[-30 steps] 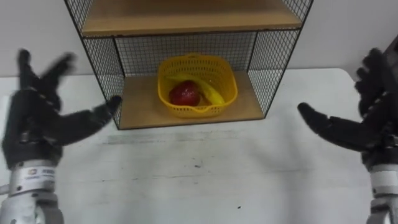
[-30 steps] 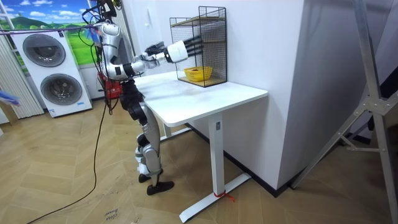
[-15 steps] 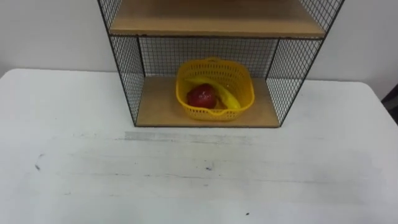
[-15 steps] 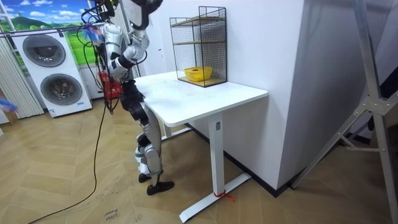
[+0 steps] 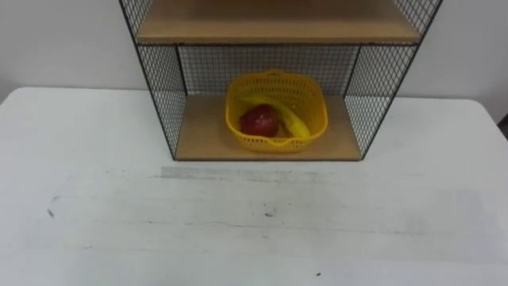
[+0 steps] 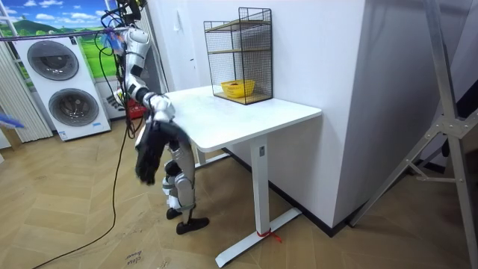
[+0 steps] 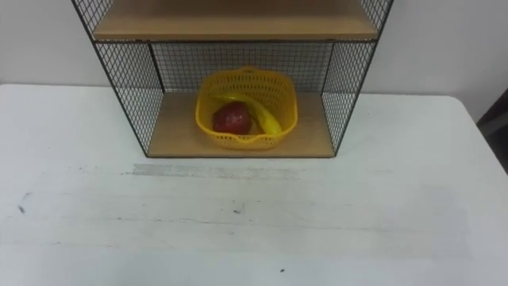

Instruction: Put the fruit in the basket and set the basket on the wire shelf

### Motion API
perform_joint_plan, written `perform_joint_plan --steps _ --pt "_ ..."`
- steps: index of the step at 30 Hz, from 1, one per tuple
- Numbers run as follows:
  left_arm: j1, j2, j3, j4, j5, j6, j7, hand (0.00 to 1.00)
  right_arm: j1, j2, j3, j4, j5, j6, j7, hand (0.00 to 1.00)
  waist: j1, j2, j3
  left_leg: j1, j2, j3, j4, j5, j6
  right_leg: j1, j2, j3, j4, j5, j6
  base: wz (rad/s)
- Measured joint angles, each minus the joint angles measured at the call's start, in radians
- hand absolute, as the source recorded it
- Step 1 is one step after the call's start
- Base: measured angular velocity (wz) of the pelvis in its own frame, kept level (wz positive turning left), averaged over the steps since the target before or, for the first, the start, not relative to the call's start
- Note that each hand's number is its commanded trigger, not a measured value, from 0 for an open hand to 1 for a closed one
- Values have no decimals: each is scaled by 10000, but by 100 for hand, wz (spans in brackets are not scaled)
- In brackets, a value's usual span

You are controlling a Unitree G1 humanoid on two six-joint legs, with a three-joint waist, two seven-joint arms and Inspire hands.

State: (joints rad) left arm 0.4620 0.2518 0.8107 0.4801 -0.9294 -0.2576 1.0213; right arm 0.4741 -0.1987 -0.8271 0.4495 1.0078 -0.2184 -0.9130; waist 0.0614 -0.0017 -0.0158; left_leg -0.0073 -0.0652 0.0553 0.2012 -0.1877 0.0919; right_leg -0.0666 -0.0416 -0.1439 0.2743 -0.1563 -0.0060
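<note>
The hands (image 6: 147, 166) are hanging low in front of the robot's hips in the room view, melting into one dark smear, so left and right cannot be told apart. Whether they are spread or curled cannot be told either, and nothing is showing in them. The robot is standing upright at the long side of the table (image 6: 246, 116) on the room view's left, facing across it toward the shelf (image 6: 239, 52).

In the eye views the table's white top (image 5: 238, 230) is stretching out ahead, carrying a faint grey scuffed streak and a few dark specks. The shelf is standing at the far edge against the wall, with black wire mesh for its sides and back and wooden boards as levels.

The basket (image 5: 276, 111), yellow and perforated, is sitting on the bottom board, roughly midway between the mesh sides and slightly back from the front edge. The fruit is lying inside it. A red apple (image 5: 259, 122) is resting toward the left, and a banana (image 5: 294, 123) is lying beside it on the right, touching it.

Two washing machines (image 6: 52, 86) are standing behind the robot.
</note>
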Motion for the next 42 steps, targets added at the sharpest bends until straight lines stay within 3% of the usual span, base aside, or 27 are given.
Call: perform_joint_plan --steps 4,11,14,17,19,22,24,28,32,34,42 --pt "-26 -342 -701 2081 -320 242 -1111 0 -274 501 357 2606 839 17 491 0 -249 -2 5 93 4 -43 17 -14 -21 129 -3 -48 -28 -21 3 2" --pt "-202 -829 -1976 4827 53 712 -2938 0 -1001 577 1609 5556 458 341 1466 0 -669 -16 21 408 7 -15 -31 -23 -38 416 13 20 -65 -31 17 -1" --pt "-387 -1005 -2716 5957 1999 1355 -4234 0 -1293 572 2453 6702 -1331 736 2276 0 -745 -35 28 585 32 -9 -48 -30 -52 560 46 42 -176 -48 10 0" --pt "-480 -1034 -3072 6252 3925 1819 -5078 0 -1610 471 3038 7520 -2779 1175 3155 0 -857 -120 67 683 42 -4 -87 -13 -82 645 64 49 -218 -33 -10 0" --pt "-720 -1028 -3733 6311 5625 2159 -5710 0 -1882 329 4002 8112 -4365 1652 4093 0 -856 -176 71 750 48 4 -156 11 -120 675 73 60 -229 -16 -39 0" --pt "-1188 -1026 -4648 6395 7277 2624 -6379 0 -2297 183 5026 8861 -5985 2261 5154 0 -860 -189 97 824 79 15 -216 26 -143 783 125 60 -381 104 -102 0" --pt "-1455 -1022 -5058 6407 7981 2840 -6736 0 -2479 180 5368 8923 -6697 2610 5699 0 -867 -202 159 916 83 19 -266 43 -163 850 135 60 -395 106 -104 0" --pt "-1648 -1038 -5569 6398 9517 3182 -7315 0 -2663 184 5958 8848 -8439 3061 6770 0 -859 -216 157 1013 135 86 -266 45 -157 951 184 64 -463 98 -131 -4" --pt "-1786 -1129 -5776 6396 10441 3714 -7472 0 -2974 236 6500 8827 -10105 3503 7130 0 -833 -211 159 1061 208 212 -272 46 -160 1004 280 212 -574 152 -127 -11" --pt "-1948 -1187 -6232 6403 10785 3965 -7487 0 -3231 283 6903 8762 -10688 3733 7206 0 -800 -206 158 1073 221 244 -273 46 -162 1001 306 274 -575 201 -128 -4" --pt "-2603 -1461 -6686 6393 11971 4307 -7522 0 -3842 495 7369 8307 -11321 3847 7463 0 -804 -221 167 1058 244 281 -321 58 -174 1030 344 295 -739 296 -101 -1"
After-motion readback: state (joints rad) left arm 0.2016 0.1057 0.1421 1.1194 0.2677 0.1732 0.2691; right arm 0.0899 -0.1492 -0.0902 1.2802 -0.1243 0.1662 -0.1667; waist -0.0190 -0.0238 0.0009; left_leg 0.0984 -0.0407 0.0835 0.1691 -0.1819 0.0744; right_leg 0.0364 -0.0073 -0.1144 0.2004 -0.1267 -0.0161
